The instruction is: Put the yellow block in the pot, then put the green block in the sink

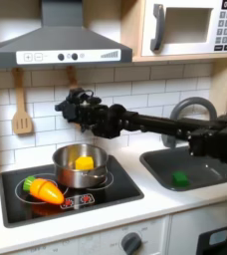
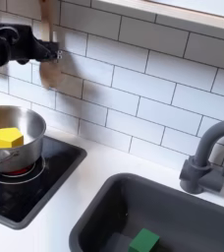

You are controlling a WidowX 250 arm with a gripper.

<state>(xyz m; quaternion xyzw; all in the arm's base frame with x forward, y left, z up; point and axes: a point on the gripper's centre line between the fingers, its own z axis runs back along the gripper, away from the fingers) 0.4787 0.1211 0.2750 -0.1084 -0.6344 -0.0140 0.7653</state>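
The yellow block (image 1: 84, 161) lies inside the pot (image 1: 64, 165), the green block (image 2: 142, 241) inside the sink (image 2: 104, 212). The hand (image 1: 65, 104) hangs above the pot; I cannot tell how far it is open.

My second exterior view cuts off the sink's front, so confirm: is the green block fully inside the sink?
Observer: Yes, in the first exterior view the green block lies inside the sink, near its left end.
Operator: Anything beside the pot?
Observer: An orange toy carrot lies on the stove, at the pot's left in the first exterior view.
Operator: Where's the arm?
Observer: It reaches in from the first exterior view's right, passing above the sink.
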